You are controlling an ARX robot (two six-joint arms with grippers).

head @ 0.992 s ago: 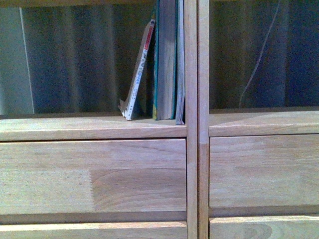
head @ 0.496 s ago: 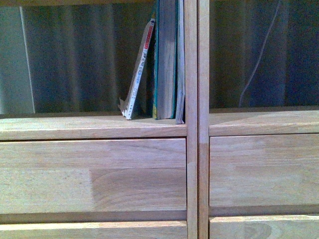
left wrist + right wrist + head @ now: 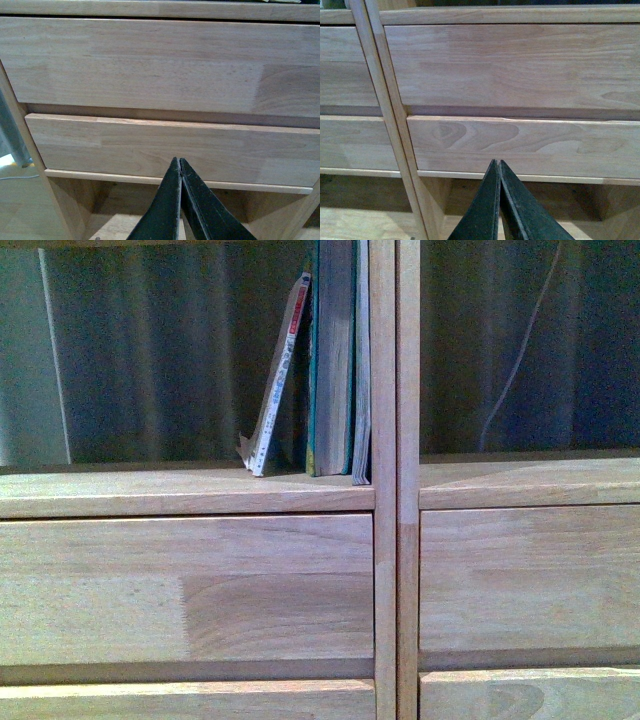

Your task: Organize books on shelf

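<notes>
Books (image 3: 330, 360) stand against the shelf (image 3: 190, 492) post; a thin, floppy white booklet (image 3: 278, 390) leans beside them, best pinched at its spine. Left claw (image 3: 180, 167) and right claw (image 3: 499, 167) closed, empty

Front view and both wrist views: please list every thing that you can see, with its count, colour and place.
thick book: one, teal cover and cream page edges, upright in the left shelf compartment near the post.
thin white book: one, white spine with red and dark marks, leaning right toward the thick book.
thin greyish booklet: at least one, grey, upright between the thick book and the post.
shelf: one twin unit, light wood; the right compartment shows no books.
drawer fronts: several, light wood, no handles, below the shelf boards.
cable: one, pale, hanging behind the right compartment.
left end effector: one, black, shut, before the lower left drawers.
right end effector: one, black, shut, before the lower right drawers.
</notes>
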